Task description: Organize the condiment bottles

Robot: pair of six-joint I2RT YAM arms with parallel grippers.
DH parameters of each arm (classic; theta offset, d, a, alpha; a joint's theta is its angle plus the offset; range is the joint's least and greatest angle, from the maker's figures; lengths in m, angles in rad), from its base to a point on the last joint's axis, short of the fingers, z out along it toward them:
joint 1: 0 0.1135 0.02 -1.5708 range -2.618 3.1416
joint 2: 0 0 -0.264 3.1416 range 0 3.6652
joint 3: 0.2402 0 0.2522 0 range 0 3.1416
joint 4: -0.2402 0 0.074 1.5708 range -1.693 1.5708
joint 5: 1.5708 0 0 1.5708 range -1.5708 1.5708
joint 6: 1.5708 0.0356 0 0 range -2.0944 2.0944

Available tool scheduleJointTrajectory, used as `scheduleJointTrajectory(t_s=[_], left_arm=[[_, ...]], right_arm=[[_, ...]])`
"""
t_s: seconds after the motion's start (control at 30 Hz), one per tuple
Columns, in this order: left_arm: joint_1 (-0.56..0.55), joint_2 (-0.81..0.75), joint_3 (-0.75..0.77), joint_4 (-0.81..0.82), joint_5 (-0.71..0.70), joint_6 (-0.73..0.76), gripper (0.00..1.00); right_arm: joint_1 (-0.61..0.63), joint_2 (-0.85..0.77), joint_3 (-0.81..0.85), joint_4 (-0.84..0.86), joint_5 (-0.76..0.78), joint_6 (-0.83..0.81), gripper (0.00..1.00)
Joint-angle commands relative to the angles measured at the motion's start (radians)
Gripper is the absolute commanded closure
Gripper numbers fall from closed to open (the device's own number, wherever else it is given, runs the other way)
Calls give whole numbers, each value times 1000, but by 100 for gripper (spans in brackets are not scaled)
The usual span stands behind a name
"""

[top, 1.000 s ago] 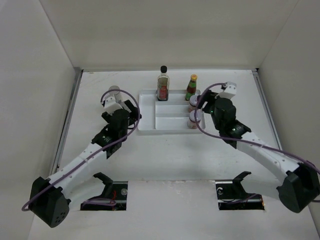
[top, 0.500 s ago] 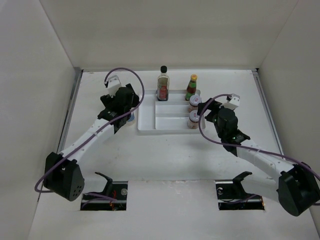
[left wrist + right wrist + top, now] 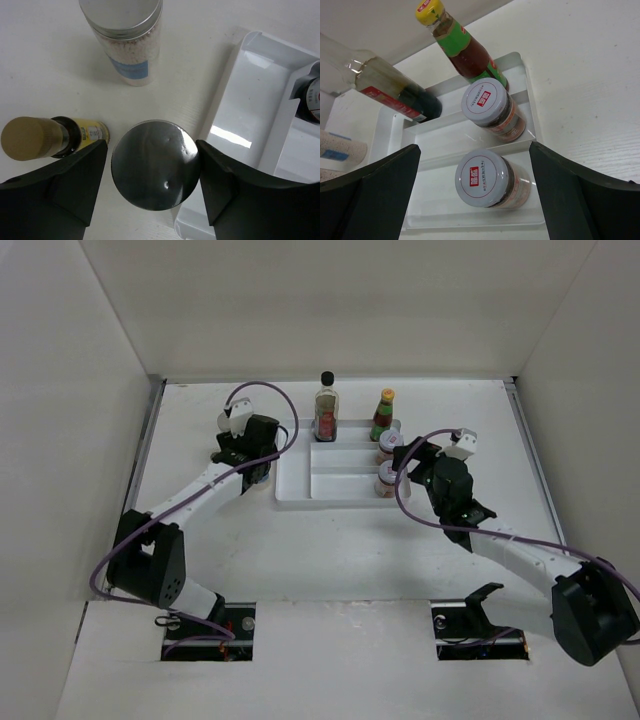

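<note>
My left gripper (image 3: pixel 152 175) is closing on a grey-lidded jar (image 3: pixel 155 172) standing just left of the white tray (image 3: pixel 250 100); its fingers are on both sides of the lid. A second grey-lidded, blue-labelled jar (image 3: pixel 125 40) stands behind it, and a tiny yellow bottle (image 3: pixel 50 137) stands to the left. My right gripper (image 3: pixel 475 165) hangs open over the near pale-lidded reddish jar (image 3: pixel 485 177) and touches nothing. The other pale-lidded jar (image 3: pixel 487 107) sits one compartment back. The tall clear black-capped bottle (image 3: pixel 326 412) and the yellow-capped sauce bottle (image 3: pixel 384 412) stand in the back row.
The tray (image 3: pixel 335 480) has bare compartments in its middle and left. White walls close the table on the left, back and right. In the top view the left gripper (image 3: pixel 260 466) is at the tray's left edge and the right gripper (image 3: pixel 408 462) at its right edge.
My left arm swung back and right over the jar beside the tray, and its jaws narrowed around it. My right gripper opened and eased back.
</note>
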Motion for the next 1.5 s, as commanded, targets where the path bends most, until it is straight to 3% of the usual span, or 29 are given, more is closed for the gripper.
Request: scheduleJointTrajectory(t_s=[0.0, 0.13, 0.23, 0.53, 1.1, 1.47], left_arm=[[7, -4, 36, 55, 25, 21, 36], [1, -44, 47, 58, 14, 33, 56], [-7, -113, 59, 59, -12, 48, 61], [-84, -166, 179, 93, -41, 100, 62], [-67, 253, 424, 318, 71, 125, 62], [-52, 387, 444, 367, 52, 146, 54]], right_arm=[[4, 1, 5, 68, -13, 13, 2], [-2, 1, 3, 68, -13, 13, 2], [-2, 4, 3, 68, -13, 13, 1], [-5, 8, -3, 73, 1, 13, 0], [0, 19, 0, 73, 1, 4, 0], [0, 30, 3, 73, 1, 2, 0]])
